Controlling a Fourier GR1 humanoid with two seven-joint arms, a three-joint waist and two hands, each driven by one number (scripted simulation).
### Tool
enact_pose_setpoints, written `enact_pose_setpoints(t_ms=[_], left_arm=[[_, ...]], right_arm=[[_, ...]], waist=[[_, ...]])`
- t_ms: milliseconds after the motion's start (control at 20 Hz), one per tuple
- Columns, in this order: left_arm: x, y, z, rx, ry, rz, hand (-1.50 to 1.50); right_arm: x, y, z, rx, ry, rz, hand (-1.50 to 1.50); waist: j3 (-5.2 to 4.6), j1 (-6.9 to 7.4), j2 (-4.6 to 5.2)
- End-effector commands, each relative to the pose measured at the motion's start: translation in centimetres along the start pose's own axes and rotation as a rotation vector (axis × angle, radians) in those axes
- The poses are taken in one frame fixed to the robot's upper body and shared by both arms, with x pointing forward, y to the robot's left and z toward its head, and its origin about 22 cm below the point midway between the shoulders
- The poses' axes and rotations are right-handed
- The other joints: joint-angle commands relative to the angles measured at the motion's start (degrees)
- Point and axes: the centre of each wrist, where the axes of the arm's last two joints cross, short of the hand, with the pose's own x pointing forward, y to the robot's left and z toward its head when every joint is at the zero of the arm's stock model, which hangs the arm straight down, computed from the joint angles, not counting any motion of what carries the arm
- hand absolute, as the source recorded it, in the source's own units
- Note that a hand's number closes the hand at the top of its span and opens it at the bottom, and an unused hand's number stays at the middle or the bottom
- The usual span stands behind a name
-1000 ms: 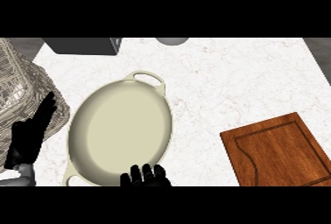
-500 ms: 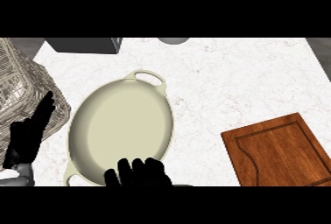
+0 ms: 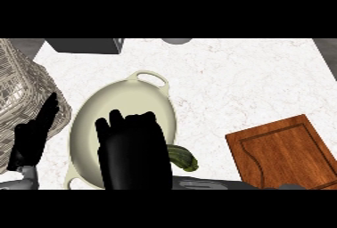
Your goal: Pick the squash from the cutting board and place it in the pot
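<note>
The cream oval pot (image 3: 135,99) with two handles stands left of centre on the white counter. My right hand (image 3: 133,153) hangs over the pot's near half and hides it. A dark green squash (image 3: 183,157) sticks out from under this hand on the right, over the pot's right rim, and the fingers curl round it. The wooden cutting board (image 3: 283,149) lies at the lower right with nothing on it. My left hand (image 3: 31,139) rests open at the left edge, fingers up, beside the pot.
A wire basket (image 3: 21,91) stands at the far left, close to the left hand. A grey box (image 3: 85,45) and a grey round object (image 3: 176,40) sit at the counter's back edge. Bare marble (image 3: 244,84) lies behind the board.
My right hand has risen from the lower edge and moved further over the pot. The squash's end now shows beside it. The left hand has stayed in place.
</note>
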Motion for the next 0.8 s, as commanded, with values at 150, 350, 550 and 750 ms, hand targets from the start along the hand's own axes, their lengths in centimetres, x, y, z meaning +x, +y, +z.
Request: enact_pose_setpoints(t_ms=[150, 350, 550, 750], left_arm=[[-0.1, 0.7, 0.3, 0.017, -0.012, 0.008, 0.00], [-0.4, 0.9, 0.2, -0.007, -0.012, -0.006, 0.00], [-0.2, 1.5, -1.7, 0.006, -0.013, 0.008, 0.00], [0.9, 1.0, -0.2, -0.031, -0.029, -0.003, 0.00]], right_arm=[[-1.6, 1.2, -7.5, 0.004, 0.149, -0.041, 1.50], [-3.6, 5.4, -8.5, 0.023, 0.143, -0.016, 1.50], [-5.3, 7.5, -10.2, 0.061, 0.123, 0.078, 1.50], [-7.2, 8.6, -11.2, 0.091, 0.208, -0.030, 1.50]], waist=[[0.04, 0.03, 0.38], [0.04, 0.08, 0.49], [0.01, -0.12, 0.64], [0.06, 1.73, 0.80]])
